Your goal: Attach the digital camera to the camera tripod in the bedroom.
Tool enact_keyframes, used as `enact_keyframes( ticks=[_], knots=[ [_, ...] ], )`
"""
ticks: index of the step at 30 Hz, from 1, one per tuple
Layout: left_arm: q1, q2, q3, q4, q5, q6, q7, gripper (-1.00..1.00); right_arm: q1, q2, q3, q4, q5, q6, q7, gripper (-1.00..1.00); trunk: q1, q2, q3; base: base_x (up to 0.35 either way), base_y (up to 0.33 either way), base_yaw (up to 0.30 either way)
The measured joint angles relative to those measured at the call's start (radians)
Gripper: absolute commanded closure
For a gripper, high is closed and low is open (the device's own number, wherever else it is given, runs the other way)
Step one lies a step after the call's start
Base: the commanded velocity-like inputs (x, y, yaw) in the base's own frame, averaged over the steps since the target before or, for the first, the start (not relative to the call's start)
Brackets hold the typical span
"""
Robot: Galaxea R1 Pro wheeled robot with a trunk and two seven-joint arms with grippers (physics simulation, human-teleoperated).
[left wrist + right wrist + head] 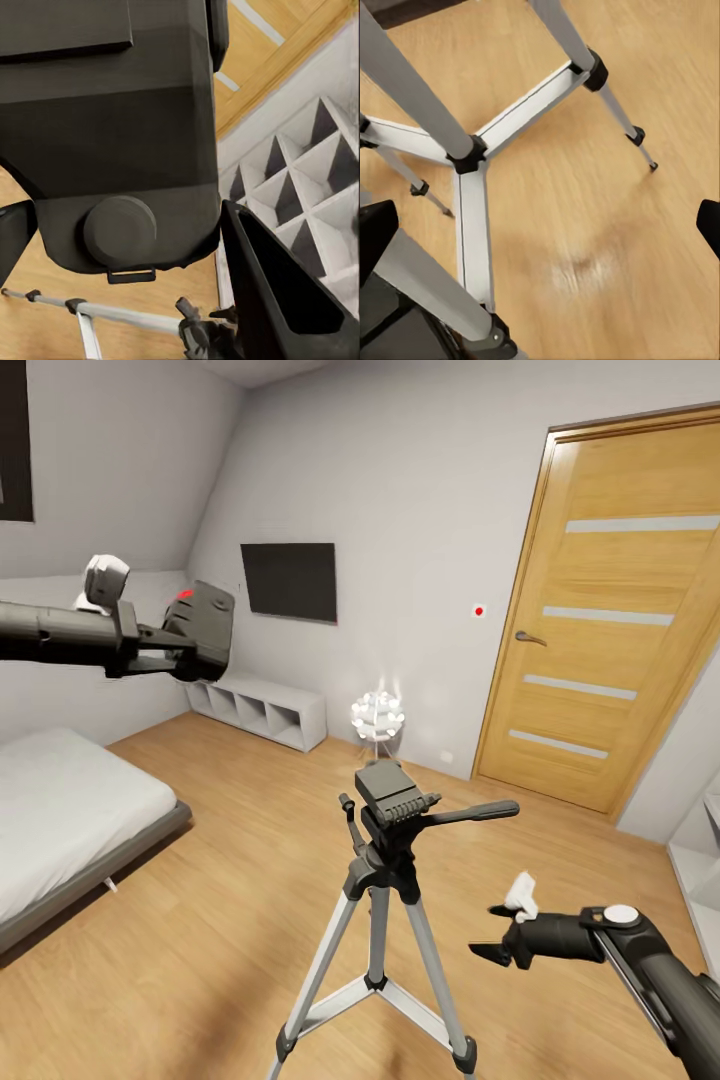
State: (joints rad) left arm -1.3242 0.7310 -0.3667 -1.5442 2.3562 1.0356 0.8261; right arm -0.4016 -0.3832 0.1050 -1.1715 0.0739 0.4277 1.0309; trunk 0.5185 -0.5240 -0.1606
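Note:
The digital camera, black with a red button on top, is held in the air at the upper left, and my left gripper is shut on it. In the left wrist view the camera body sits between the fingers, with part of the camera tripod far beneath it. The tripod stands on the wood floor in front of me, its black head bare and its pan handle pointing right. My right gripper hangs open to the right of the tripod's legs, holding nothing.
A white bed lies at the left. On the far wall hangs a black TV above a low white cubby shelf, with a small glowing lamp beside it. A wooden door is at the right, white shelving at the right edge.

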Motion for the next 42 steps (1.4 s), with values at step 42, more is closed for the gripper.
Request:
enact_keyframes(
  ticks=[42],
  knots=[
    [-0.239, -0.158, -0.52, 0.088, -0.011, 0.012, -0.309, 1.0, 0.084, 0.045, 0.001, -0.012, -0.002, -0.168, 0.045, -1.0, 0.0, 0.0, 0.0, 0.0, 0.0, 0.0]
  ],
)
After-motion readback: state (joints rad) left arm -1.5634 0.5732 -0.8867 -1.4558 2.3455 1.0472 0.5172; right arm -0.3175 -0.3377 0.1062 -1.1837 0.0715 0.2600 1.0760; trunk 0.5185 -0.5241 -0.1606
